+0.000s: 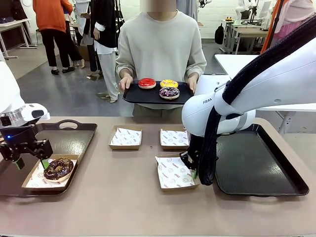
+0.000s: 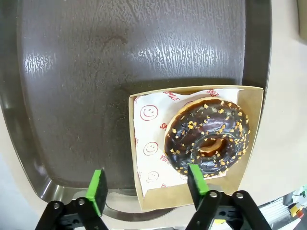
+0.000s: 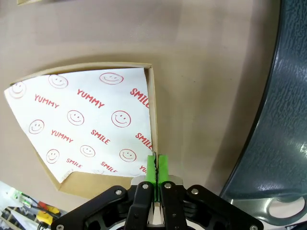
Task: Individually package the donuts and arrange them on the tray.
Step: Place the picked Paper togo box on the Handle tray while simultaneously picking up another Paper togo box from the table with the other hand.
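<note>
Brown surface (image 1: pixel 148 207): one donut boxed, the next box in hand.
Lower left, the chocolate donut (image 1: pixel 58 169) sits boxed on the left tray (image 1: pixel 74 140), with the left tool (image 1: pixel 31 163) spread wide above it. Lower centre, the right tool (image 3: pixel 157 160) pinches a wall of the empty box (image 1: pixel 173 173). The next move is probably to lift it and carry it over to the right tray.

On the worktop's (image 1: pixel 123 207) left lies the left tray (image 1: pixel 74 140); the box (image 1: pixel 30 181) on its near right corner holds a donut (image 1: pixel 58 169), my left end effector (image 1: pixel 31 163) above. Mid-worktop, two boxes (image 1: pixel 125 137) (image 1: pixel 174 138) side by side — a third box (image 1: pixel 173 173) before the right one, my right end effector (image 3: pixel 156 163) nipping its right wall, the right tray (image 1: pixel 256 168) beside. Behind, a person's tray (image 1: pixel 133 95) carries three donuts (image 1: pixel 146 83) (image 1: pixel 169 83) (image 1: pixel 169 92).
</note>
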Controlling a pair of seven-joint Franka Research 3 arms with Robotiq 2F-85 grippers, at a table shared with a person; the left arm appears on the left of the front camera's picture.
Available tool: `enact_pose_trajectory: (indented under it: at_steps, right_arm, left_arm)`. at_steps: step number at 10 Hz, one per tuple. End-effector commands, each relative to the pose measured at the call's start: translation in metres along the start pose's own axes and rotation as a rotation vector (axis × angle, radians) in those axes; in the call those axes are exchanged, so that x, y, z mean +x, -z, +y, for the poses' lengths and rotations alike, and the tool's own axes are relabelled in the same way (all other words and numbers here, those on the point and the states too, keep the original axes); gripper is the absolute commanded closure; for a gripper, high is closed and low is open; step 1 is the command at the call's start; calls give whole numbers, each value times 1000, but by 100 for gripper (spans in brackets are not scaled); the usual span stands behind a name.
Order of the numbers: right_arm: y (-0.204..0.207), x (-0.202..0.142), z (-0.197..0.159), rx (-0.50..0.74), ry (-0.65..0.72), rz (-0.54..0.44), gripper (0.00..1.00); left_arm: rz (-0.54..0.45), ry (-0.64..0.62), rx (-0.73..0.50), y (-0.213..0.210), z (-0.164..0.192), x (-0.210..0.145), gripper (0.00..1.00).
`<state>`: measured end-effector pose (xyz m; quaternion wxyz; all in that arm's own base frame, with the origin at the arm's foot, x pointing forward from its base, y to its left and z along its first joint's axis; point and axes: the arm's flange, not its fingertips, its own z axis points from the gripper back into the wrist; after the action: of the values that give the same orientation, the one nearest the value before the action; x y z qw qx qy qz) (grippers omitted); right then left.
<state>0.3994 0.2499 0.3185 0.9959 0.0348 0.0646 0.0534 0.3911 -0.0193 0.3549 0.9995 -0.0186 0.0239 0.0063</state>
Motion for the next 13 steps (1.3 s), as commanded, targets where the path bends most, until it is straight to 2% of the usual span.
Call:
enact_pose_trajectory:
  at_steps: [1,3,4,6,8,9,11,13]
  right_arm:
    - [4,3,1,25,-8,-7,100]
    - [-2,-1,1,22,49,12,100]
    - [-17,-9,1,33,69,5,100]
    - [-82,-42,-11,63,63,-48,100]
    - [-142,-50,-29,30,86,-57,100]
    - [-170,-45,-38,10,83,-42,100]
    - [-209,-20,-49,15,93,-4,100]
    - [-237,19,-56,35,83,40,100]
  left_arm:
    - [3,-18,-12,-4,3,1,0]
    - [3,-19,-30,-6,3,-1,0]
    - [0,-12,-82,-11,4,-4,0]
    - [-4,9,-416,-46,18,-18,0]
    - [-41,10,-680,-79,44,-34,0]
    - [-35,-32,-808,-86,66,-37,0]
    - [-35,-106,-983,-88,106,-37,0]
    - [-16,-163,-1101,-80,150,-30,0]
